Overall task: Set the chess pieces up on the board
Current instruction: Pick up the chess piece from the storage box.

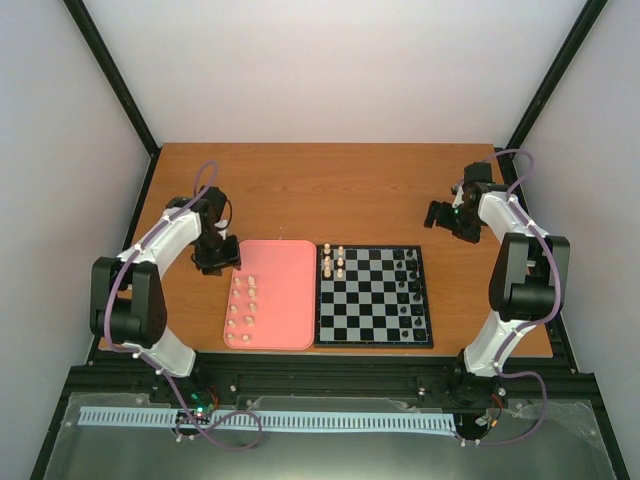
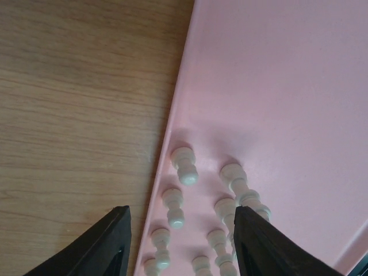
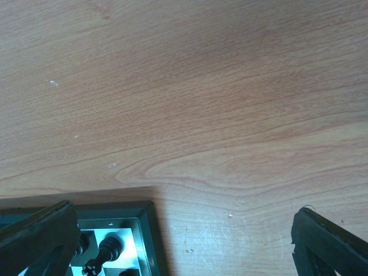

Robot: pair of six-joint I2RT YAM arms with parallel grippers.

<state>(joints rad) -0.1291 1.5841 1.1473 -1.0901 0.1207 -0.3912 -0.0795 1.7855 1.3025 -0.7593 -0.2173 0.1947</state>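
Observation:
The chequered board [image 1: 375, 297] lies at the table's front middle, with a few cream-white pieces [image 1: 334, 262] on its far left squares and black pieces [image 1: 410, 285] along its right side. Several more cream-white chess pieces [image 1: 241, 305] stand in two rows on the pink tray [image 1: 285, 290]; they also show in the left wrist view [image 2: 185, 165]. My left gripper [image 1: 214, 262] is open and empty above the tray's far left edge [image 2: 179, 230]. My right gripper [image 1: 447, 217] is open and empty over bare table beyond the board's far right corner [image 3: 146, 230].
The salmon-pink tray lies directly left of the board, touching it. A black frame runs along the table's sides and near edge. Bare wooden tabletop [image 1: 330, 190] stretches behind the tray and board.

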